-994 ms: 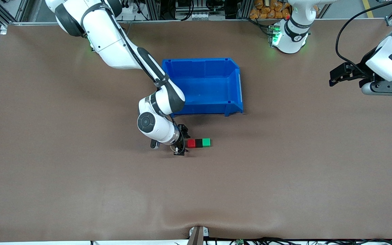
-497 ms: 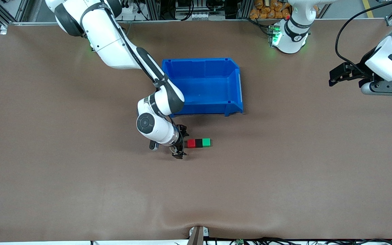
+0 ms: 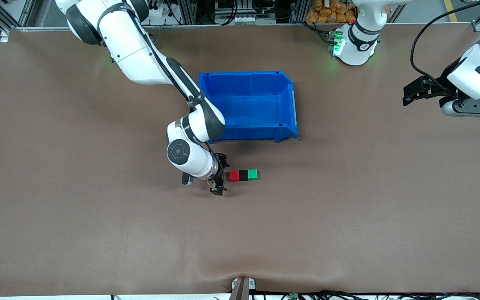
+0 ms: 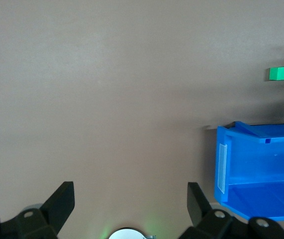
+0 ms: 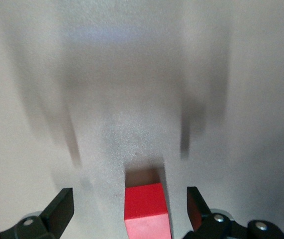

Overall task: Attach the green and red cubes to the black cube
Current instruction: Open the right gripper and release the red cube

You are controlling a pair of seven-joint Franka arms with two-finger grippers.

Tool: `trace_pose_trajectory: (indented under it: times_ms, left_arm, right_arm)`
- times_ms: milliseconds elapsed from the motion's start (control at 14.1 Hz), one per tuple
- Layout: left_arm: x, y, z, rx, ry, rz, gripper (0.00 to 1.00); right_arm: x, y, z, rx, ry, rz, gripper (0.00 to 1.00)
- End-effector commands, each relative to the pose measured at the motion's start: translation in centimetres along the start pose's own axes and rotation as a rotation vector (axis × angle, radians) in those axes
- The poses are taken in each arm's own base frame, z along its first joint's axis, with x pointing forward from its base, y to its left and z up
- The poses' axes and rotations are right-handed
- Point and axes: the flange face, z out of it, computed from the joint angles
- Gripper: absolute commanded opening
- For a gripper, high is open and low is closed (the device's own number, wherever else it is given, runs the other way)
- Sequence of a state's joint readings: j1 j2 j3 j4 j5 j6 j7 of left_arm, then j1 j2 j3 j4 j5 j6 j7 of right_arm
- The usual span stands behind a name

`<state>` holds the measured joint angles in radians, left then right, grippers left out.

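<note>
My right hand (image 3: 221,177) hangs low over the brown surface (image 3: 98,216), just beside the red cube (image 3: 234,176), toward the right arm's end of the row. Its fingers (image 5: 57,211) are spread wide and hold nothing; in my right wrist view the red cube (image 5: 145,209) sits between them, with clear gaps on both sides, touching neither. The three cubes lie in one tight row on the surface: the red cube, then the black cube (image 3: 243,175) pressed against it, then the green cube (image 3: 252,174) pressed against the black one at the end toward the left arm. The row lies nearer the front camera than the blue bin (image 3: 283,125), which stands apart from it in the middle of the surface. My left hand (image 3: 415,92) waits in the air over the left arm's end of the surface, well apart from the cubes and from the bin. Its fingers (image 4: 62,201) too are spread wide and empty. From my left wrist view I see the bin's end wall (image 4: 226,169) and, farther off, the green cube (image 4: 280,73) with the black one only a dark sliver at the edge of the view.
</note>
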<state>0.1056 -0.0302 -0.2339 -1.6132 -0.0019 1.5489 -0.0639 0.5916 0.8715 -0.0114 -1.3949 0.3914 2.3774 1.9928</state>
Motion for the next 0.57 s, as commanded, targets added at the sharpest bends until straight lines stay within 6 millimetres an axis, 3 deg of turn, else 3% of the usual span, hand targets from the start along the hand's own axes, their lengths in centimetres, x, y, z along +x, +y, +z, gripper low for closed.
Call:
trace_pose_trajectory:
  times_ms: [0, 284, 497]
  left_arm:
    - [-0.5, 0.3, -0.2, 0.006, 0.012, -0.010, 1.00]
    - [-0.5, 0.3, -0.2, 0.006, 0.012, -0.010, 1.00]
    - [-0.5, 0.2, -0.2, 0.006, 0.012, -0.011, 1.00]
  right_arm:
    - [0.3, -1.0, -1.4, 0.004, 0.012, -0.002, 1.00]
    - [0.8, -1.4, -2.2, -0.005, 0.018, -0.002, 1.00]
    - [1.4, -2.9, -3.6, 0.013, 0.002, 0.014, 1.00]
